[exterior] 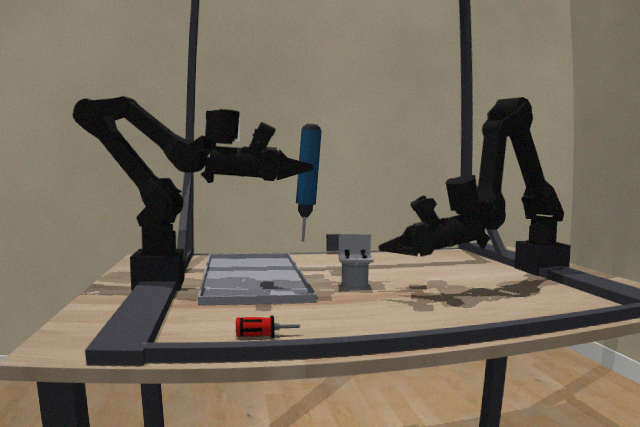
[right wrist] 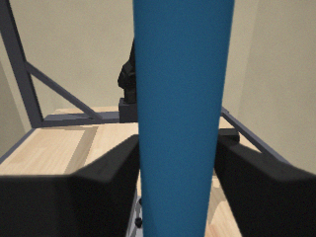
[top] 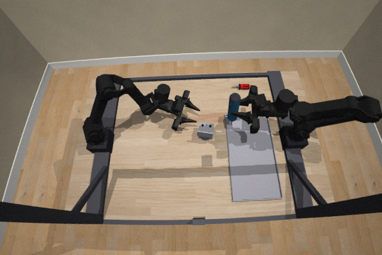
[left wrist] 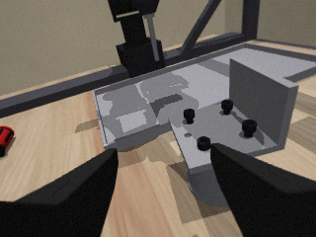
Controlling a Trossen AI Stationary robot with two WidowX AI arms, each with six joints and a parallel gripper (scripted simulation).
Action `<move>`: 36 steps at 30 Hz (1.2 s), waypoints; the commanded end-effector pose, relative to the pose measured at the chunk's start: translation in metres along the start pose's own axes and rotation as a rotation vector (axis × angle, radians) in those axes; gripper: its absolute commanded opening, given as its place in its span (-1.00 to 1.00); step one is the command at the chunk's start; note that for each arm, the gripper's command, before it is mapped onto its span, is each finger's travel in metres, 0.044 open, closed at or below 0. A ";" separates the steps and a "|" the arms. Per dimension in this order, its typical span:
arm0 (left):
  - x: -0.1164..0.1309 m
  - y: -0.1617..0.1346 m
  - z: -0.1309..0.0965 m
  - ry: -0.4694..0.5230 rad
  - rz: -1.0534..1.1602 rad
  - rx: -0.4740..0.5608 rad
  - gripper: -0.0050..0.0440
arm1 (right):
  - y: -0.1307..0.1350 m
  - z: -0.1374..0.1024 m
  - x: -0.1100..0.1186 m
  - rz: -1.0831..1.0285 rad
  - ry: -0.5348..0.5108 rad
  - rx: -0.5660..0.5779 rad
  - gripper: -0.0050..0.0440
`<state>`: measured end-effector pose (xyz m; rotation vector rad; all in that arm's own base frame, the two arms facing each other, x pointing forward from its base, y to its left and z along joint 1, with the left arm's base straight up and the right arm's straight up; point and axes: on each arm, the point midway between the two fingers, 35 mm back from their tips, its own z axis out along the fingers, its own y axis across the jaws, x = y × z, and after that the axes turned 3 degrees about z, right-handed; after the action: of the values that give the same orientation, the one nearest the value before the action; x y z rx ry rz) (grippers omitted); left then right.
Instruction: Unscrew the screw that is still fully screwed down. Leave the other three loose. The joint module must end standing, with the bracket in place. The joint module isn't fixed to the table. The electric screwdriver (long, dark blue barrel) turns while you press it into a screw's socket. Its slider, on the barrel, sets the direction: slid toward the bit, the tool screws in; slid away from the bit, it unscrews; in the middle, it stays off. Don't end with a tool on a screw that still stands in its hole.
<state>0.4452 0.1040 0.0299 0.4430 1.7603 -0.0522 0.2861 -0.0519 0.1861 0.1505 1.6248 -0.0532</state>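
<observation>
The grey joint module (top: 205, 137) (exterior: 355, 276) (left wrist: 204, 190) stands upright with the L-shaped bracket (top: 205, 132) (exterior: 355, 242) (left wrist: 262, 101) on top. In the left wrist view, three black screws (left wrist: 189, 115) (left wrist: 227, 106) (left wrist: 249, 126) stand raised on their shanks; the near-left screw (left wrist: 203, 143) sits lower, its head close to the plate. My left gripper (top: 197, 115) (exterior: 380, 247) (left wrist: 164, 153) is open and empty beside the module. My right gripper (exterior: 311, 167) (right wrist: 175, 141) is shut on the blue electric screwdriver (top: 234, 105) (exterior: 309, 148) (right wrist: 183, 74), held nearly upright, bit down, above the tray's end. Its slider is not visible.
The shallow grey tray (top: 255, 184) (exterior: 258, 300) (left wrist: 118, 142) lies beside the module, toward the right arm's base. A red screwdriver (top: 244, 86) (exterior: 254, 326) (left wrist: 5, 139) lies on the table between the tray and the frame bar (top: 197, 77) (exterior: 361, 348).
</observation>
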 end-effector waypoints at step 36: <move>-0.097 -0.005 0.010 0.090 0.422 -0.266 0.22 | 0.002 0.001 -0.025 -0.008 -0.068 -0.008 -0.13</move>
<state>0.4676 0.0825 0.0793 0.5845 1.7422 0.3610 0.2860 -0.0519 0.1864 0.1502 1.6246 -0.0530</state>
